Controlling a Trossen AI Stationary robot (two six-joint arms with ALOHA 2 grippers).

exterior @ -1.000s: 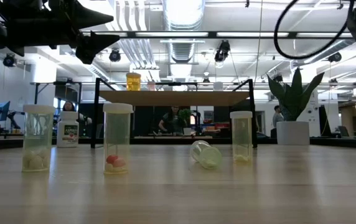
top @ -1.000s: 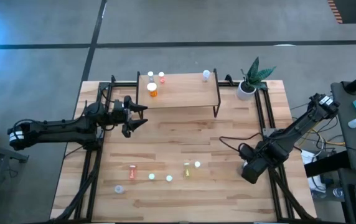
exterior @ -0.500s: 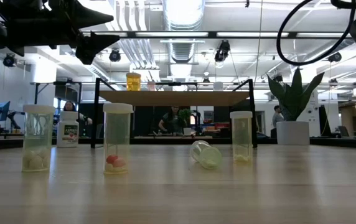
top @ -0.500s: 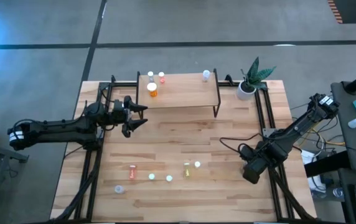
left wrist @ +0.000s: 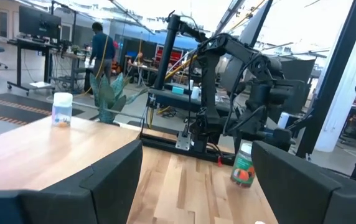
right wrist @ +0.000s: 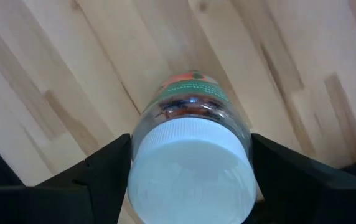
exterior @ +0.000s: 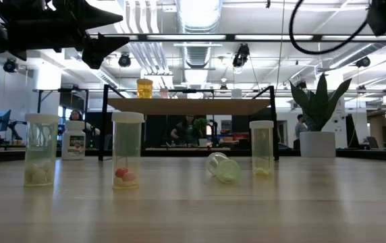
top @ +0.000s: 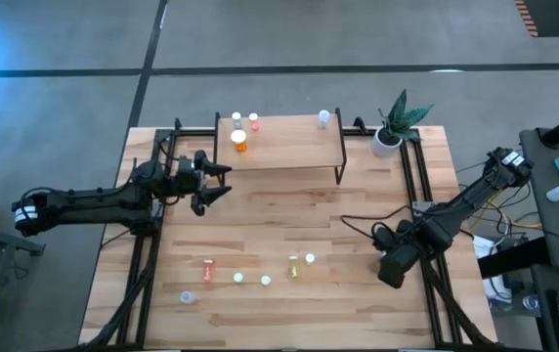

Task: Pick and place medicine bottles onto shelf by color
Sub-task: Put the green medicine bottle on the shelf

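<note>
Left gripper [top: 219, 183] hovers off the shelf's [top: 289, 147] left end, above the table [top: 358, 293]; we see its fingers spread apart with nothing between them. On the shelf we count an orange bottle [top: 239, 142], two small bottles behind it, and a clear one [top: 324, 117] near the right end. On the near tabletop we note a loose row of bottles: a pink one lying down [top: 208, 266], then several with white caps [top: 310, 259]. Right gripper [top: 394, 269] sits low at the table's right side, its fingers clamped on a white-capped clear bottle [right wrist: 190, 162] with orange-red contents.
</note>
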